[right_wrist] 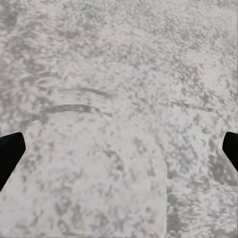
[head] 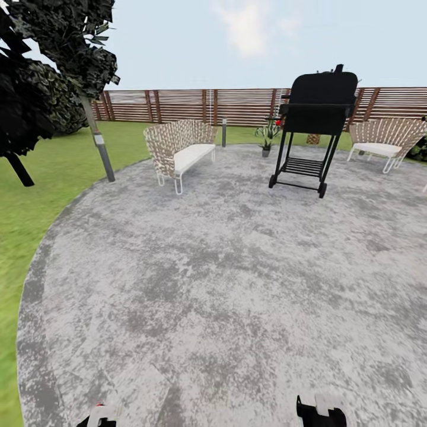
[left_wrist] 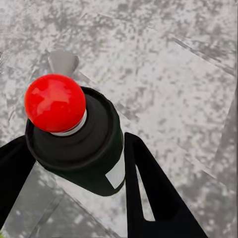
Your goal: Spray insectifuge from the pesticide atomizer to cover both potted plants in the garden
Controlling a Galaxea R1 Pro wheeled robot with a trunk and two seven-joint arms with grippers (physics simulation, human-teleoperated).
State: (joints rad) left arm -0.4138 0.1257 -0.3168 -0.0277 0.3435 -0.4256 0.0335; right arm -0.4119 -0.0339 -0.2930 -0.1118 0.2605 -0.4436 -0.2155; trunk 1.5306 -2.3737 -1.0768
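Note:
In the left wrist view, the pesticide atomizer (left_wrist: 94,148), a dark bottle with a white label patch and a round red top, sits between the two black fingers of my left gripper (left_wrist: 79,166), which is shut on it above the grey speckled patio (head: 225,267). My right gripper (right_wrist: 119,153) is open, its fingertips far apart over bare patio. Both grippers peek in at the bottom of the head view: left gripper (head: 99,416), right gripper (head: 320,411). One small potted plant (head: 267,135) with pointed green leaves stands at the patio's far edge, beside the grill.
A black grill on wheels (head: 311,127) stands at the far right of the patio. A wicker bench (head: 178,148) is at the far left and a wicker chair (head: 385,139) at the right. A grey bollard lamp (head: 223,131), the slat fence (head: 178,105), a tree trunk (head: 101,148) and lawn (head: 53,172) lie beyond.

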